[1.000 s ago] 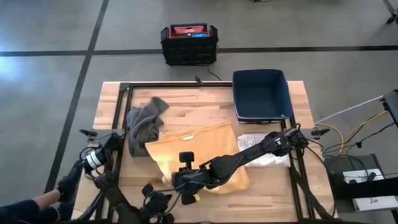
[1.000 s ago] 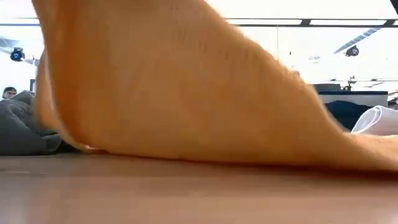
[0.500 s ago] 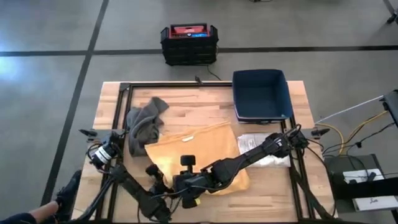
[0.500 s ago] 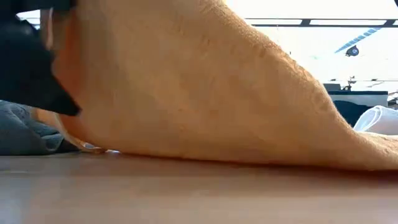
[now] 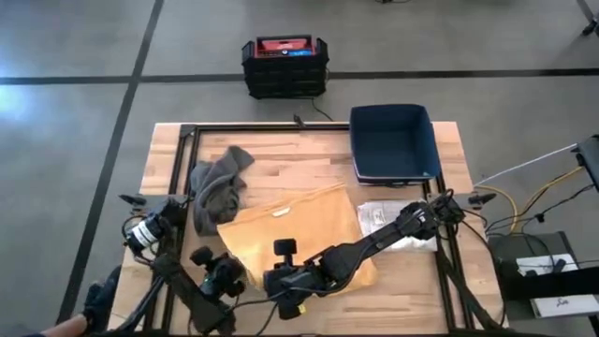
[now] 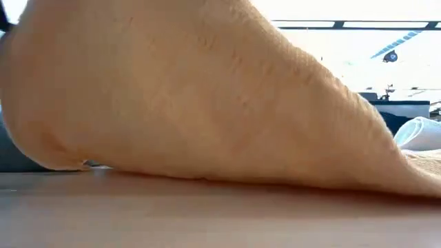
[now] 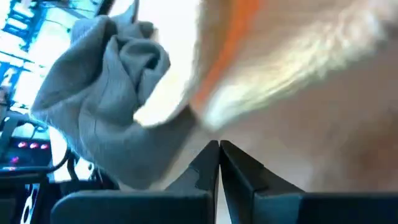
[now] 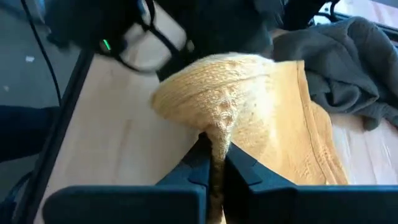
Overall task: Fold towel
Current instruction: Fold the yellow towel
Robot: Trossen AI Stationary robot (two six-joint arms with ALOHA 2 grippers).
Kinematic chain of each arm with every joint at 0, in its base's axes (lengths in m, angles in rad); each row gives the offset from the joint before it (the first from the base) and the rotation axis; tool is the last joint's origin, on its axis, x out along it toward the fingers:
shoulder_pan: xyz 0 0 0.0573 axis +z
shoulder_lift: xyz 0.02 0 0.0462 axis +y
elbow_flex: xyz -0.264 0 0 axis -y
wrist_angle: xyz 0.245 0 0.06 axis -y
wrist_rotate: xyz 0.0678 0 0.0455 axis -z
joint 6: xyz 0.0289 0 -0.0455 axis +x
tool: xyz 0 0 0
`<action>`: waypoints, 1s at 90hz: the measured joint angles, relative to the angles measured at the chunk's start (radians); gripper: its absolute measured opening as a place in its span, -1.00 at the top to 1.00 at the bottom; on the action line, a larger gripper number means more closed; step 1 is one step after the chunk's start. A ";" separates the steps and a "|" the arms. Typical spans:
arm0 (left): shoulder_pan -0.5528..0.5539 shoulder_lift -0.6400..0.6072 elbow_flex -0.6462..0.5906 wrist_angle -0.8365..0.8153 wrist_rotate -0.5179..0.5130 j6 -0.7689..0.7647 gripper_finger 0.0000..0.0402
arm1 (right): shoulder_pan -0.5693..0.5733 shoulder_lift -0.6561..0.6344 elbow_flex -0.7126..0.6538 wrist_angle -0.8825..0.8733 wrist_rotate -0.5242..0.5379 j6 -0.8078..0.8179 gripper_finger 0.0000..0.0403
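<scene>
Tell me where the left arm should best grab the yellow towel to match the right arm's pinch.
Probably the free near-left corner of the yellow towel, approached from the table's left. The right gripper has its jaws shut on the near edge, bunching it into a raised ridge; the left gripper, jaws together, sits just beside that corner.

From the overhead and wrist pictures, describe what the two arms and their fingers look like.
Both arms are dark, slim and jointed. The left arm has a pale ring at its base joint with thin cables beside it. The right arm runs long over the yellow towel. Each wrist view shows two black, angular fingers on a dark bar.
</scene>
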 joint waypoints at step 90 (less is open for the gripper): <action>0.232 -0.006 -0.254 0.167 -0.236 -0.087 1.00 | -0.004 0.000 -0.011 0.012 -0.006 -0.034 1.00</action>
